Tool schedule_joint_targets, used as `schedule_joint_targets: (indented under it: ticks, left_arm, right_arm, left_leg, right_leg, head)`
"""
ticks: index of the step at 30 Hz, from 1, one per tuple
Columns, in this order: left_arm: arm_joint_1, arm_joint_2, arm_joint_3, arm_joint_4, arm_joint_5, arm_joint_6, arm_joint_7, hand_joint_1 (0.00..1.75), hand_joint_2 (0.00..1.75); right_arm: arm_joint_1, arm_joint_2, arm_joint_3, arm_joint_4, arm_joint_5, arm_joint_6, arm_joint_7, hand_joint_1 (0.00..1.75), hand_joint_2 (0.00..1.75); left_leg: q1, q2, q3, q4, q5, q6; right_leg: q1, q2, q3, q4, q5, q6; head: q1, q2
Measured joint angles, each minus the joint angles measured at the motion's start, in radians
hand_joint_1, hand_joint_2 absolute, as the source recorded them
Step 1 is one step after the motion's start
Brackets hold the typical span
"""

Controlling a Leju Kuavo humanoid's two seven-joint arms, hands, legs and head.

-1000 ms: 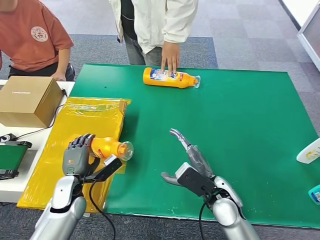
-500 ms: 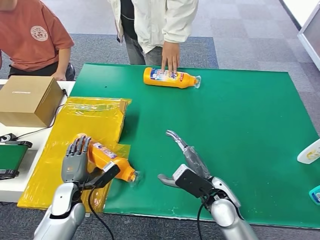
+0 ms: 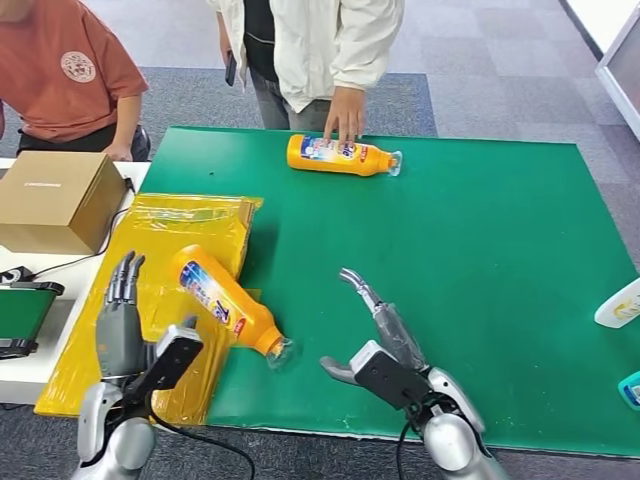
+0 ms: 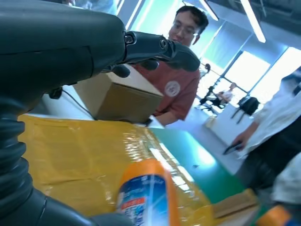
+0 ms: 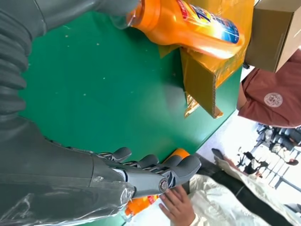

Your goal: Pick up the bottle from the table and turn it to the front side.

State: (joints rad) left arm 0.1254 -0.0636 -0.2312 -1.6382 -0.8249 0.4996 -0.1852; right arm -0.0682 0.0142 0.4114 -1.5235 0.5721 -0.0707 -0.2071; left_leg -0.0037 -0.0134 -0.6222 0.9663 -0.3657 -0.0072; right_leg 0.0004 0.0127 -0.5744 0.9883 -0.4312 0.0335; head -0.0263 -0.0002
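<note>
Head view: orange bottle lies on its side, label up, base on the yellow plastic-wrapped sheet, clear-capped neck pointing out over the green mat. Left hand is just beside the bottle's base, not touching it, fingers straight and spread, holding nothing. Right hand hovers over the green mat, near the bottle's cap end, fingers extended and apart, nothing in it.

A second orange bottle lies on its side at the far edge of the green mat, well apart from the first; a person's hand in a white sleeve rests fingertips on it. A cardboard box sits closed beside the yellow sheet, contents cannot tell. Another person in a red shirt is behind the box. A white item pokes in at the mat's edge, too cropped to name.

Left wrist view: bottle base is close and blurred on the yellow sheet, left hand's fingers held above it, apart from it.

Right wrist view: bottle neck overhangs the green mat, body on the yellow sheet's folded edge.
</note>
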Motion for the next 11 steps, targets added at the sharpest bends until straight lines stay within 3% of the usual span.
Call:
schedule_joint_targets:
  ticks: [5, 11]
  left_arm:
    - [0.052, 0.0, -0.014, -0.178, 0.331, -0.114, -0.118, 0.0, 1.75]
    - [0.09, 0.003, -0.013, -0.285, 0.605, -0.281, -0.187, 0.0, 1.75]
  right_arm:
    - [0.032, -0.004, -0.014, -0.028, 0.014, -0.011, 0.0, 0.0, 1.75]
    - [0.049, -0.008, -0.027, -0.043, 0.02, -0.02, -0.003, 0.0, 1.75]
  left_leg:
    - [0.0, 0.0, 0.0, 0.0, 0.0, 0.0]
    - [0.0, 0.0, 0.0, 0.0, 0.0, 0.0]
  right_leg:
    - [0.0, 0.0, 0.0, 0.0, 0.0, 0.0]
    - [0.0, 0.0, 0.0, 0.0, 0.0, 0.0]
  head:
    - [0.0, 0.0]
    - [0.0, 0.0]
